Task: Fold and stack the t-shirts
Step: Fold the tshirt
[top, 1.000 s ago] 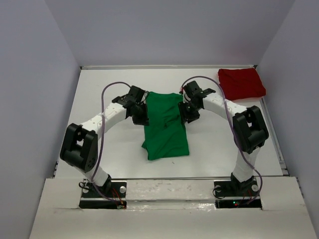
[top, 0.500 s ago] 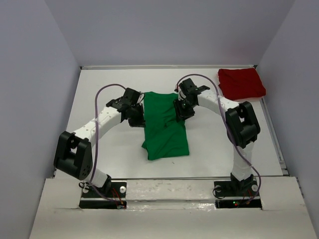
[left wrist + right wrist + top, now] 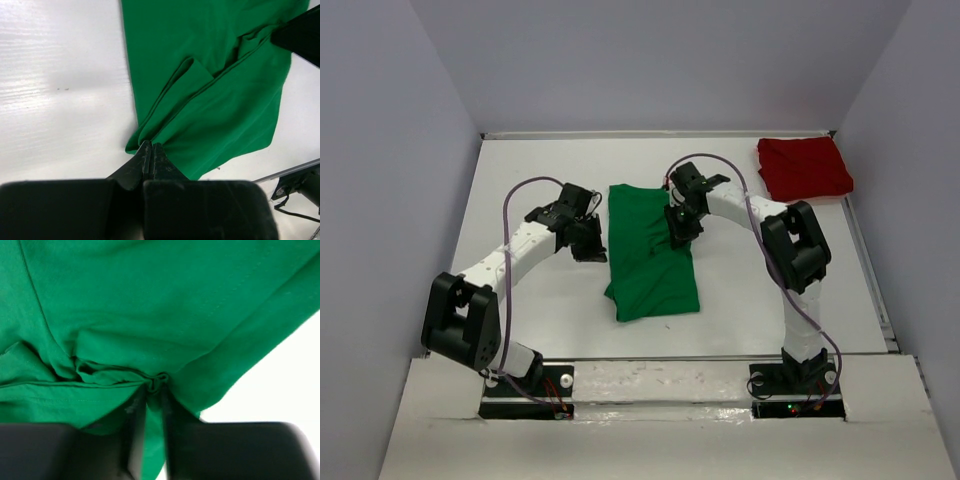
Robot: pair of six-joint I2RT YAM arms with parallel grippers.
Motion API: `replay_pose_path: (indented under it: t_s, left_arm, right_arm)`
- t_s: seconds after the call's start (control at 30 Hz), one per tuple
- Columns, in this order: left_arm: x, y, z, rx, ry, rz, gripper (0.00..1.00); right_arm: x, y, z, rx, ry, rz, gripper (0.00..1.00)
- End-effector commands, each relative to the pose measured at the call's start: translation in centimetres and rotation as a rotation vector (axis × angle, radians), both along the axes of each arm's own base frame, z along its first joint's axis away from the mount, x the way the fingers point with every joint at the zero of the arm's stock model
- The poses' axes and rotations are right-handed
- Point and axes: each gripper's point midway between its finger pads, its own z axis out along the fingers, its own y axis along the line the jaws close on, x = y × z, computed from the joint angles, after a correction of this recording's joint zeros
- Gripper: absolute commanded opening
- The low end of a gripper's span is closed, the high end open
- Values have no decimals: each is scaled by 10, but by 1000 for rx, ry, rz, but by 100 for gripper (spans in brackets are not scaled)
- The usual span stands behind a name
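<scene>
Now, bright green cloth t-shirt: mid-frame on white tabletop.
Left gripper: shut, empty, above and beside its left edge.
Right gripper: pinching right edge, likely to fold jointly.
Dark red cloth t-shirt: folded, upper right.

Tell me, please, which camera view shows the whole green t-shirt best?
The top external view: the green t-shirt lies there in full outline. The left wrist view shows most of it, cut off at the frame's edge; the right wrist view shows only bunched cloth at the right fingers.
</scene>
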Motion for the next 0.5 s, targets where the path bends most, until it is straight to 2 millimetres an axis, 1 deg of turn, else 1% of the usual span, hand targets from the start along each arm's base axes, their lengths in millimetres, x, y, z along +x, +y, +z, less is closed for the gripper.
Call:
replay_pose_path:
  t_s: [0.0, 0.03, 0.1, 0.17, 0.27, 0.3, 0.37, 0.4, 0.47]
  left_arm:
    - [-12, 3, -1, -20, 9, -7, 0]
    - [-13, 4, -3, -11, 8, -5, 0]
    - [-14, 5, -4, -6, 11, -5, 0]
    - [-15, 5, -7, -9, 12, -5, 0]
    - [-15, 3, -9, -21, 16, -9, 0]
    - [-15, 2, -10, -23, 18, -10, 0]
    - [-18, 3, -11, -22, 21, -18, 0]
    - [-18, 3, -12, -20, 23, -20, 0]
    - [-22, 4, -13, -19, 27, -28, 0]
  right_arm:
    - [6, 11, 13, 10, -32, 3, 15]
    - [6, 9, 13, 0, -33, -5, 5]
    - [7, 8, 15, -3, -41, -9, 0]
    - [5, 7, 16, -21, -53, -25, 0]
    - [7, 4, 25, -66, -107, -44, 0]
    - [6, 7, 30, -70, -122, -44, 0]
    - [8, 1, 40, -104, -159, -63, 0]
    - [8, 2, 41, -102, -161, -64, 0]
    - [10, 0, 51, -106, -179, -80, 0]
